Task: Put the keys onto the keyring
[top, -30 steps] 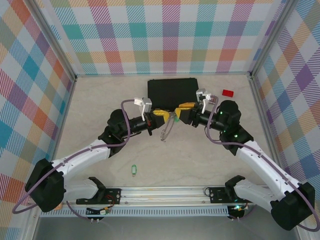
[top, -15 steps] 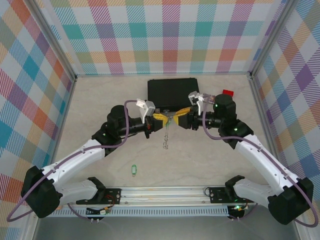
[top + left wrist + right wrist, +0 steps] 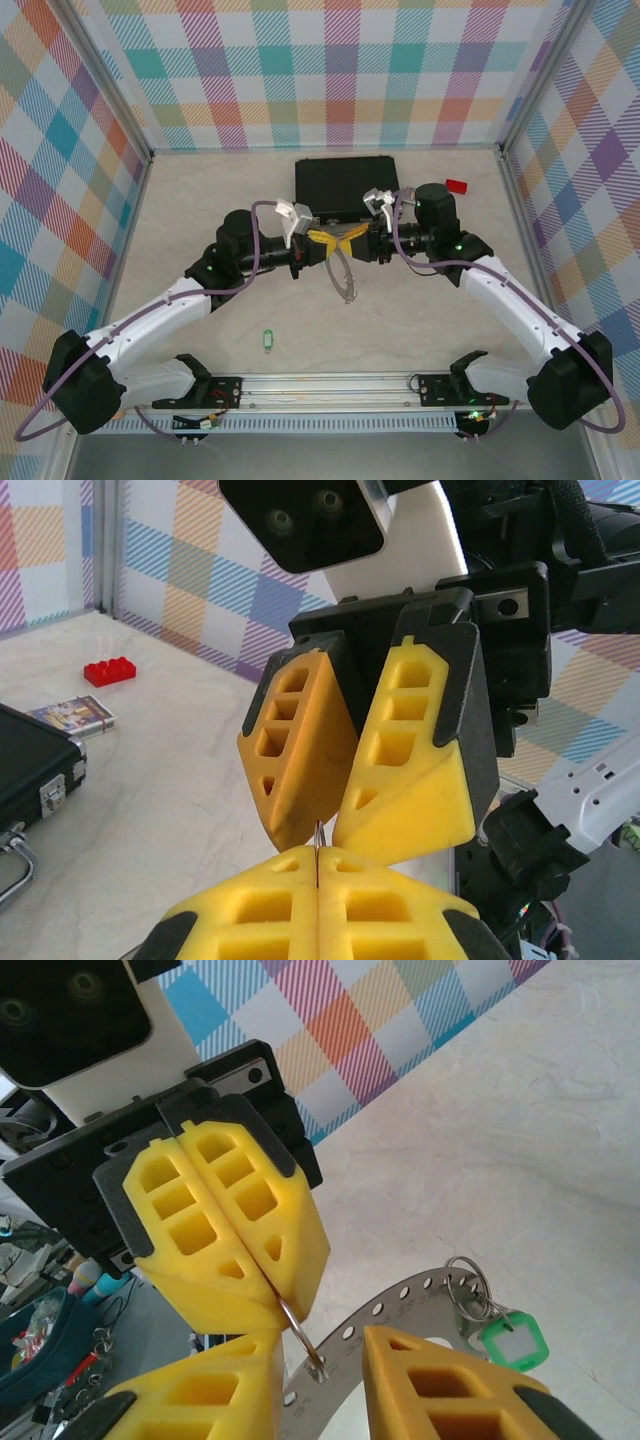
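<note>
The keyring point(image 3: 345, 276), a thin grey hoop, hangs between my two grippers above the table. In the right wrist view it is a perforated metal band point(image 3: 400, 1296). A small wire loop point(image 3: 297, 1326) runs through one of its holes, and my left gripper point(image 3: 322, 241) point(image 3: 318, 855) is shut on that loop. My right gripper point(image 3: 353, 239) point(image 3: 320, 1355) is open, with its fingers on either side of the band. One green-tagged key point(image 3: 508, 1342) hangs from the band by a small ring. The other key point(image 3: 267, 341) lies on the table near the front.
The black case point(image 3: 345, 180) point(image 3: 30, 770) lies just behind the grippers, its metal handle toward the left wrist camera. A small red block point(image 3: 456, 185) point(image 3: 110, 670) sits at the back right beside a small printed card point(image 3: 72, 714). Checked walls enclose the table.
The right arm has swung left and its gripper has closed in on the left one. The keyring went from hanging edge-on to showing its loop below them. The loose key has not moved.
</note>
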{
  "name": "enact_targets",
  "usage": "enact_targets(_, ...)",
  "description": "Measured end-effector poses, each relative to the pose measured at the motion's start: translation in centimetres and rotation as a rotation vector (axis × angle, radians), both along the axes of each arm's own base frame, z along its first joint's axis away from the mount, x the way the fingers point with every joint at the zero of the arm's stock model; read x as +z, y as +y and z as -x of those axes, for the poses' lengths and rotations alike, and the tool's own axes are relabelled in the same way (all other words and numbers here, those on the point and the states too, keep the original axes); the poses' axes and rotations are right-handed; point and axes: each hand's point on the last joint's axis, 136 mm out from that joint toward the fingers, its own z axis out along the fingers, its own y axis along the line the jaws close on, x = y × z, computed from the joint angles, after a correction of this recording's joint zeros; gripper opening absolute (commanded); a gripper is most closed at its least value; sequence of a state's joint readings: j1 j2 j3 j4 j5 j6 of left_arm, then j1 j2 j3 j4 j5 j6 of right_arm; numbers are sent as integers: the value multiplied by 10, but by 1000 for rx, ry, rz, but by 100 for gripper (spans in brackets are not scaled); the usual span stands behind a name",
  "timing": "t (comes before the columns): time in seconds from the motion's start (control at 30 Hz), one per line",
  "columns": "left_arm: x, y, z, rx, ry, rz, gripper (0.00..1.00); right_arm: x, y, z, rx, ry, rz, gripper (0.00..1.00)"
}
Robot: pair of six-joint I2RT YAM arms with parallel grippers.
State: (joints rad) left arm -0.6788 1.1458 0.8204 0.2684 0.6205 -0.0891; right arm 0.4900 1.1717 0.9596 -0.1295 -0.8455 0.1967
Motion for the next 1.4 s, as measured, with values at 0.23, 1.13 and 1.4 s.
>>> enact_targets(0.23,-6,-2,-1,-10,24,-7,0,1,0,2,14,-1,-5,21)
enact_targets(1.13,17,2,-14,79,45,88,46,8,-3,-1,-33,-64,-44,0)
enact_targets(1.4,38,18,-18,171,38,225,39,19,-13,-12,-171,-148,-157,0)
